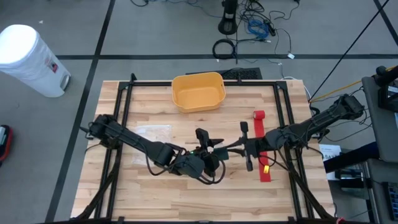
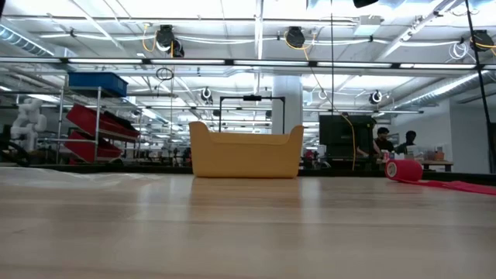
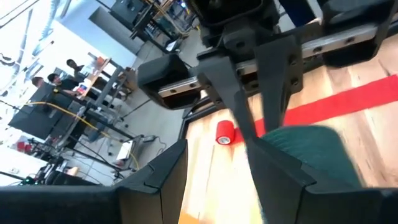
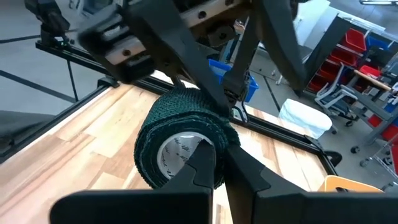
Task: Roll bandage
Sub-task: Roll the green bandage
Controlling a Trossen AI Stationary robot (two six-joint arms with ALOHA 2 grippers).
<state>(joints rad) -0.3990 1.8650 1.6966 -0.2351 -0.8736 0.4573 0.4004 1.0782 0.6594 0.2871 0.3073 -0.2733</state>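
Note:
A dark green bandage roll (image 4: 180, 146) with a white core hangs above the table's middle, between my two grippers. My right gripper (image 4: 217, 158) comes from the table's right and is shut on it. My left gripper (image 3: 217, 140) comes from the left and stands open. Nothing is between its fingers, and the green roll (image 3: 308, 152) is beside one of them. A red bandage roll (image 1: 259, 115) lies on the table at the right. Its unrolled strip (image 1: 263, 163) runs flat toward the near edge. My right gripper pinches the green roll at its far rim, on the end where the core shows. Its fingers come about level from the table's right. The roll is clear of the table, core end toward this gripper. Whether one finger is in the core is hidden. My left gripper lies with the outer side of one finger (image 4: 193, 74) against the roll's outer wrap (image 4: 208, 102), on the end away from the right gripper. It comes about level from the table's left. Its fingers do not grip the roll.
A yellow basket (image 1: 198, 91) stands at the far middle of the table. A clear plastic bag (image 1: 152, 132) lies left of centre. A black frame rail (image 1: 205, 83) runs round the tabletop. Bare wood lies along the near edge.

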